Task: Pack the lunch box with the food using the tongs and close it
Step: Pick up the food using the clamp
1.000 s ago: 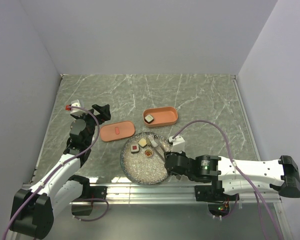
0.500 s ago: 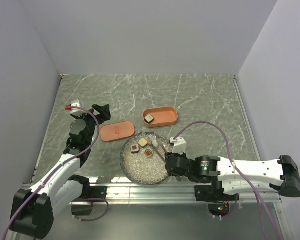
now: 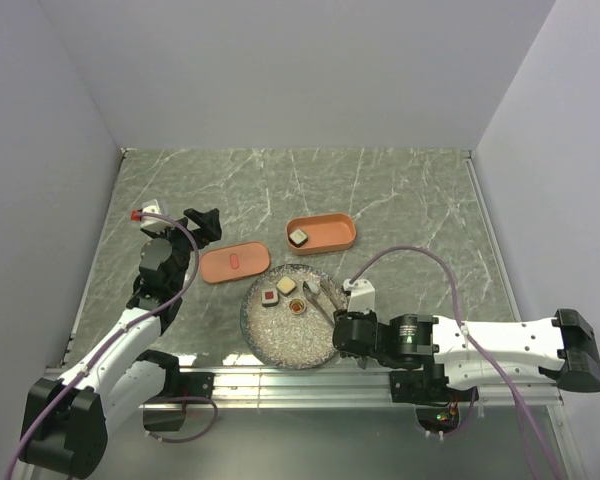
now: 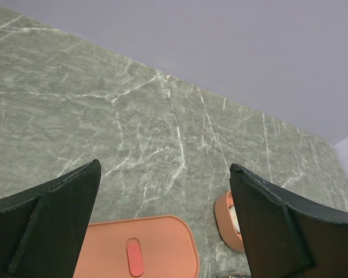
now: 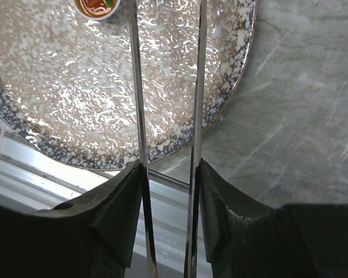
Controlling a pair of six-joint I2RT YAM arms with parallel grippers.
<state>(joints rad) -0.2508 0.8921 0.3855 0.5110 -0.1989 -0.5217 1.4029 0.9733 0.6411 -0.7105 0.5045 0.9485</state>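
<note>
Lunch box (image 3: 321, 232) on the desk (image 3: 410, 200), unlidded, is packed with one food piece (image 3: 298, 238); four pieces (image 3: 285, 287) are left on the plate (image 3: 280, 355), lid (image 3: 234, 263) laid alongside. Tongs (image 5: 136, 104) are clamped in the right tool (image 5: 169, 171); the left tool (image 4: 164, 174) is held apart, empty.

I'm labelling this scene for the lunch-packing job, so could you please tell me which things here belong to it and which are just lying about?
Part of the job: lunch box, one piece already inside; lid, lying off to one side; food pieces on the speckled plate; tongs, gripped by the right claw.

Just there: speckled plate, merely carrying the food; marble table.
</note>
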